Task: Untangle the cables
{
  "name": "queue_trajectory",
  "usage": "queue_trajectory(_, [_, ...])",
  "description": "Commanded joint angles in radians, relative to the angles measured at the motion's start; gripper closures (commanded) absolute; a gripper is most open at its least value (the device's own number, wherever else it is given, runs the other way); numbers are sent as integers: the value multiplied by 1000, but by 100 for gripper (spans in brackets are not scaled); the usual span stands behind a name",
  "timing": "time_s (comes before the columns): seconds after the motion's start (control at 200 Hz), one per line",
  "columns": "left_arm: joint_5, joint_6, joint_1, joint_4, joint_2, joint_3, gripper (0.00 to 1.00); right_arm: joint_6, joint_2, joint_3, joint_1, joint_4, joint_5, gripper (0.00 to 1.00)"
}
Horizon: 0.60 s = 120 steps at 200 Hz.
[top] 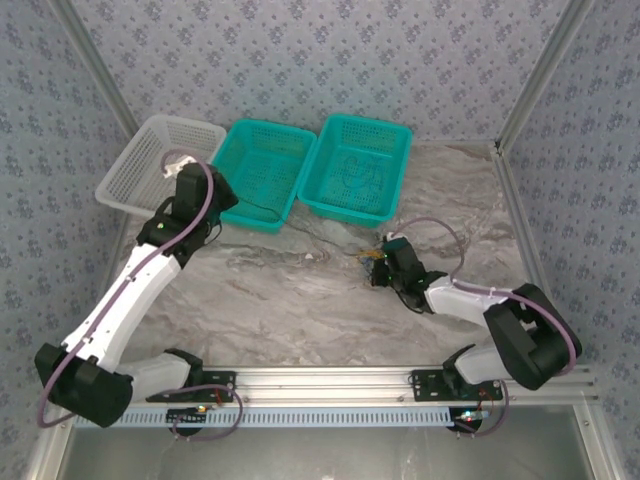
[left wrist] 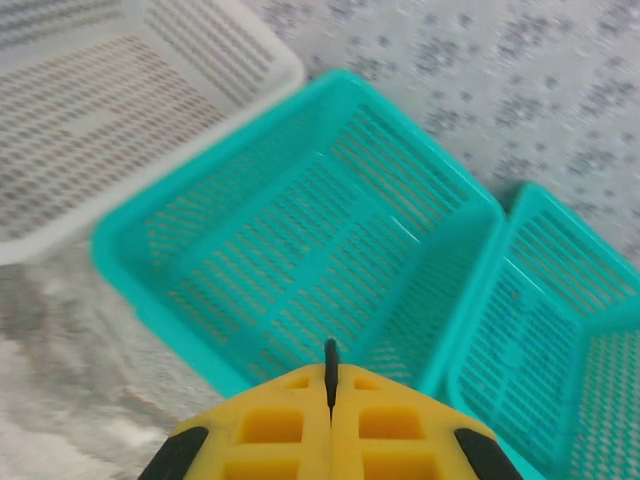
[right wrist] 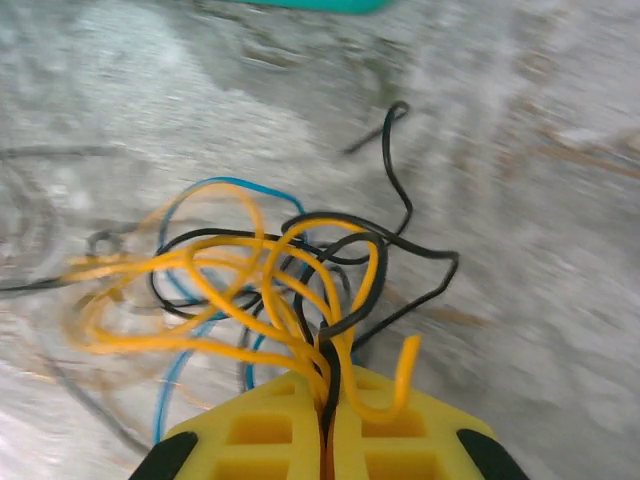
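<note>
The cables (right wrist: 270, 280) are a loose knot of orange-yellow, black and blue wires lying on the marble table. My right gripper (right wrist: 328, 388) is shut on the knot's near side, with yellow and black strands pinched between its yellow fingers. From above, the cables (top: 368, 257) sit just left of my right gripper (top: 384, 266), in front of the right teal basket. My left gripper (left wrist: 330, 385) is shut on a thin black cable end (left wrist: 330, 358) that sticks up between its fingertips. It hovers at the near left corner of the middle teal basket (top: 262, 170).
A white basket (top: 150, 160) stands at the back left, with two teal baskets beside it, the second teal basket (top: 360, 165) further right. Grey marble table (top: 300, 300) lies between the arms. Metal frame posts run along both sides.
</note>
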Motion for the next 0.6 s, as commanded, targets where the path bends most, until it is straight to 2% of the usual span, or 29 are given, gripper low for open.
queue_trajectory(0.0, [-85,-21,18,-19,-57,-12,100,61,-35,-20,-35,-122,60,94])
queue_trajectory(0.16, [-107,-24,28,-36,-83,-12,100,120,-34,-6,-68,-179,105,93])
queue_trajectory(0.325, [-59,-9,32,-18,-106,-11,100,150,-38,-5,-77,-182,113,93])
queue_trajectory(0.43, [-136,-32,47,-76,-121,0,100,225,-53,-9,-103,-246,178,94])
queue_trajectory(0.595, [-232,-99,98,-135,-197,-36,100,263,-110,-49,-165,-263,175,94])
